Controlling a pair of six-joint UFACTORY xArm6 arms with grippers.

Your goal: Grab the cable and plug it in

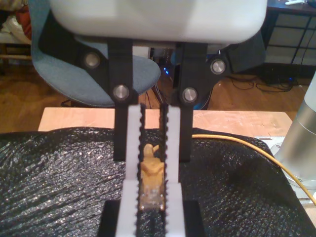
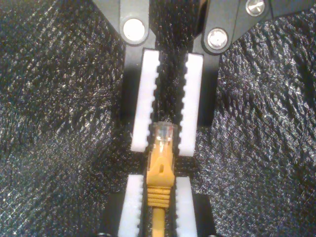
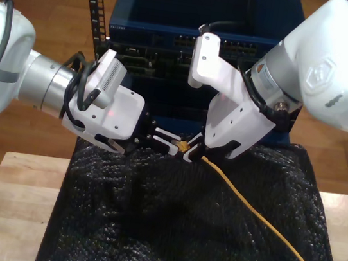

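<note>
Yellow cable [image 1: 237, 143] runs across the black mat [image 3: 147, 230] on the worktop [image 3: 9, 198] and ends in the air above the mat, where both pincers meet it. My second pincer [image 1: 153, 173] is closed down narrow on the orange boot just behind the plug [image 2: 164, 136], pads against both sides. My first pincer [image 2: 170, 148] brackets the clear plug itself, nearly closed; one pad looks to touch and the other shows a sliver of gap, so I cannot tell whether it grips. The grab looks done, and this reads as a handover or a regrip. The plugging-in is all still left, since the rack [image 3: 174, 39] with its ports stands well behind the plug, untouched.
</note>
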